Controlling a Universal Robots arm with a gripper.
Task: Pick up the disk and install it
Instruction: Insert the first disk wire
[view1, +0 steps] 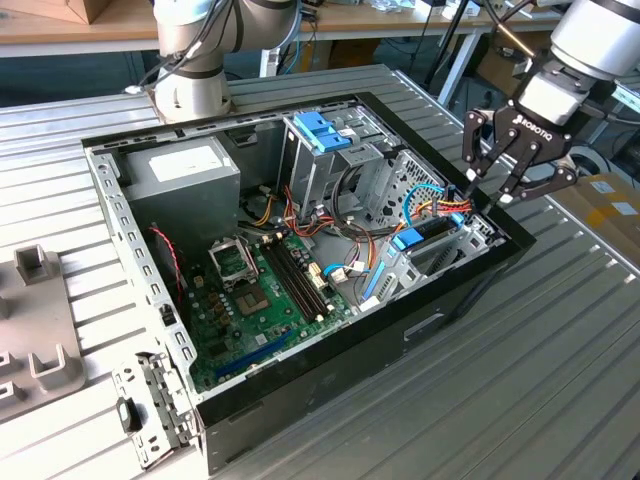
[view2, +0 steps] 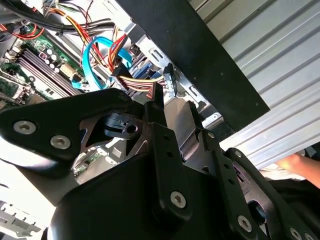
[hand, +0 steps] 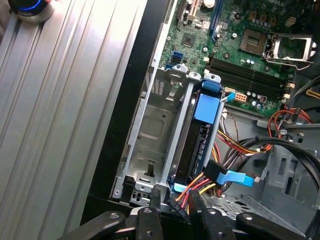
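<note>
The disk (hand: 194, 145) stands on edge in a slot of the metal drive cage (hand: 150, 125), near the case wall. Its blue carrier frame (hand: 207, 107) runs along the exposed edge. In the exterior view the disk (view1: 425, 231) sits low in the case at that view's right. My gripper (view1: 487, 192) hangs just above that corner of the case with its fingers spread and nothing between them. In the first wrist view my gripper (hand: 174, 197) hovers over the end of the disk where the orange and yellow power cable (hand: 197, 187) and blue data cable (hand: 235, 177) come in. The slot beside the disk holds nothing.
The open black computer case (view1: 330, 350) lies on a ribbed metal table (view1: 520, 400). Inside it are a green motherboard (view1: 262, 290), a grey power supply (view1: 180, 170), a blue-latched cage (view1: 322, 130) and loose cables (view1: 440, 205). A person's hand (view2: 300, 162) rests on the table.
</note>
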